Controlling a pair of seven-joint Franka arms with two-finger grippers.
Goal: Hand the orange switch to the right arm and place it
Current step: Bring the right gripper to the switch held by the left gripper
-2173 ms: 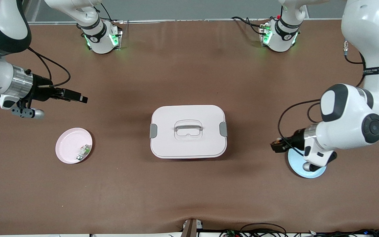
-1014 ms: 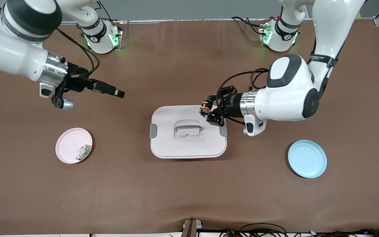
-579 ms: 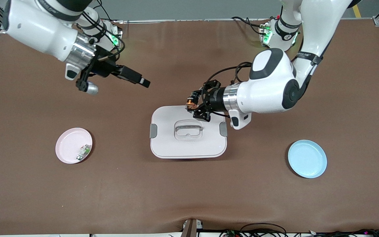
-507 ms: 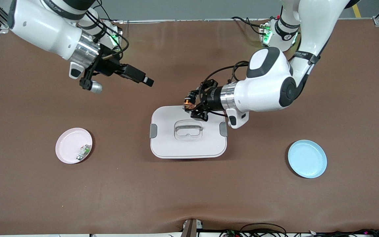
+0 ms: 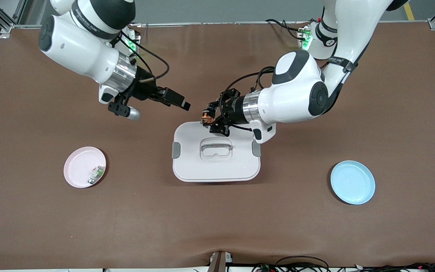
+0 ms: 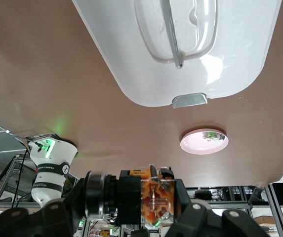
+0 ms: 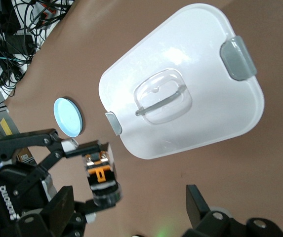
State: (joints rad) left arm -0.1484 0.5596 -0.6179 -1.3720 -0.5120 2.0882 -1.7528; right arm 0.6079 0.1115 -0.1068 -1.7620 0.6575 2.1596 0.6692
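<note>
Since handover comes first, my left gripper [image 5: 205,116] sits clamped on orange switch [image 5: 204,117], raised over white box [image 5: 216,166] edge toward robot bases, part presented sideways. My right gripper [image 5: 184,105] points at it, just beside, fingers spread wide, nothing held. Pink plate [image 5: 77,168] likely drop spot; white-and-green part [image 5: 96,173] already there.

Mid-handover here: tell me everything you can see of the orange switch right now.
The orange switch is a tiny blocky part, black with an orange-copper centre and what looks like plastic housing. The left gripper is shut on it, holding it in the air over the edge of the white lidded box that lies toward the robots' bases. Only that gripper's fingers touch it. The right gripper is open, close beside it, not yet in contact.
</note>
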